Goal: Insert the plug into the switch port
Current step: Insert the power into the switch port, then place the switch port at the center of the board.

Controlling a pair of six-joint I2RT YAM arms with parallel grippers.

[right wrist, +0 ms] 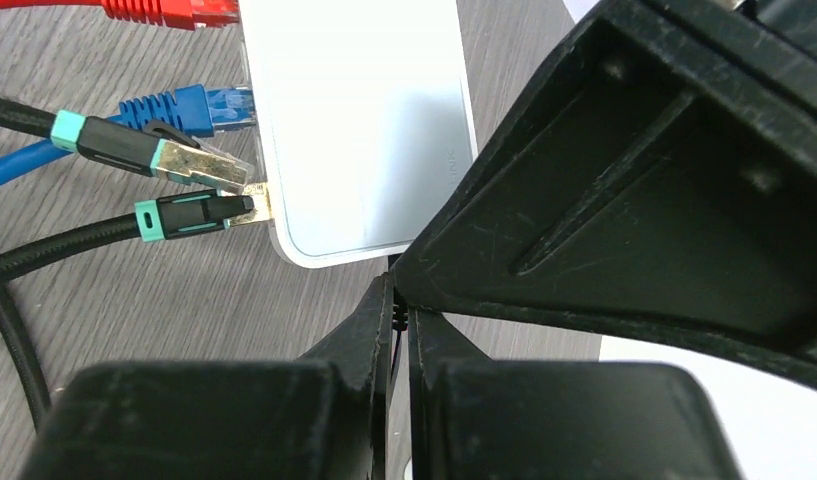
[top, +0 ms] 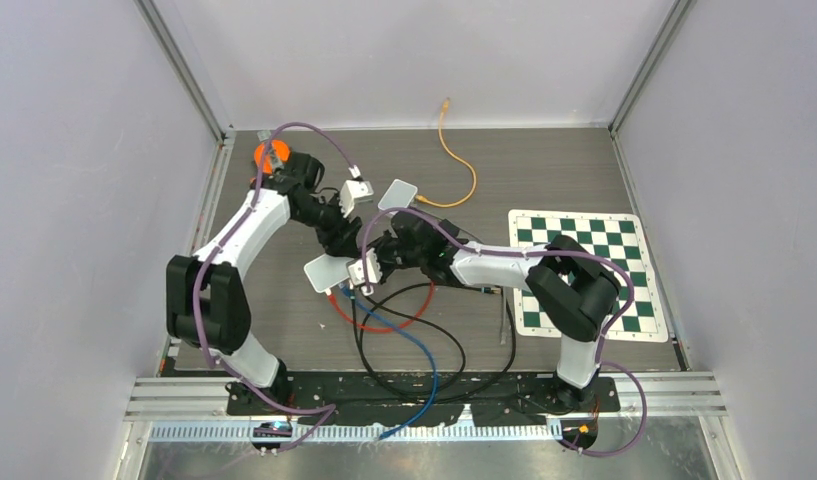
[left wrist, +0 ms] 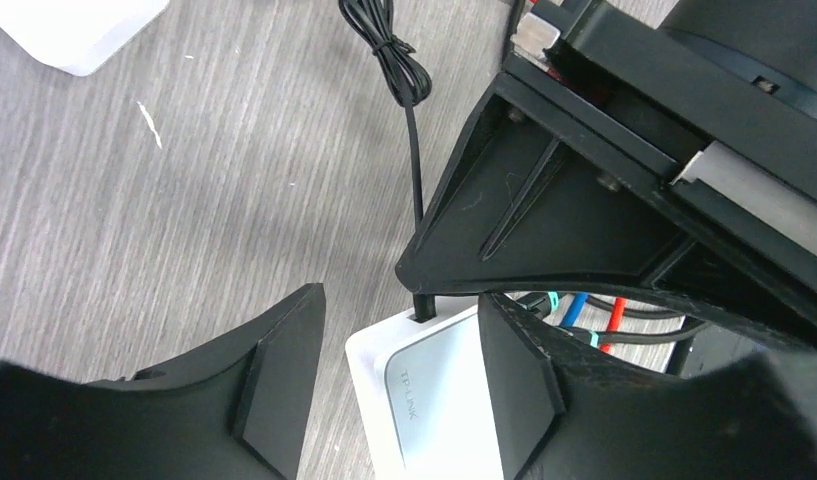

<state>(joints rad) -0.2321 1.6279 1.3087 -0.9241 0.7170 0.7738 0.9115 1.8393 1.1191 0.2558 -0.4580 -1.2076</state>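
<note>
We see the white switch (left wrist: 434, 400) up in the air above the grey surface (left wrist: 134, 220), low in the left wrist view. The only writing we can read is "TP-LINK", printed on its top face.

The left hand (left wrist: 399, 322) straddles the switch with its fingers apart. One finger (left wrist: 519, 380) is against the switch's side, and the other stands just beside it with a sliver of surface showing between.

The right hand (right wrist: 394, 300) has its fingers pressed together, and we judge that they pinch the thin black cord (left wrist: 414, 150).

The cord runs down the frame from the upper centre, and the plug (left wrist: 422, 308) at its end meets the switch's upper edge directly below the right hand's tip. Its long axis points straight down the frame, into that edge. We cannot tell whether it is seated.

The right hand is the nearer one and sits almost on the plug, so we think the push falls to it while the left braces the body.

In the right wrist view, red (right wrist: 164, 10), blue (right wrist: 174, 108) and teal-collared black cables (right wrist: 114, 140) meet the switch's left edge.
</note>
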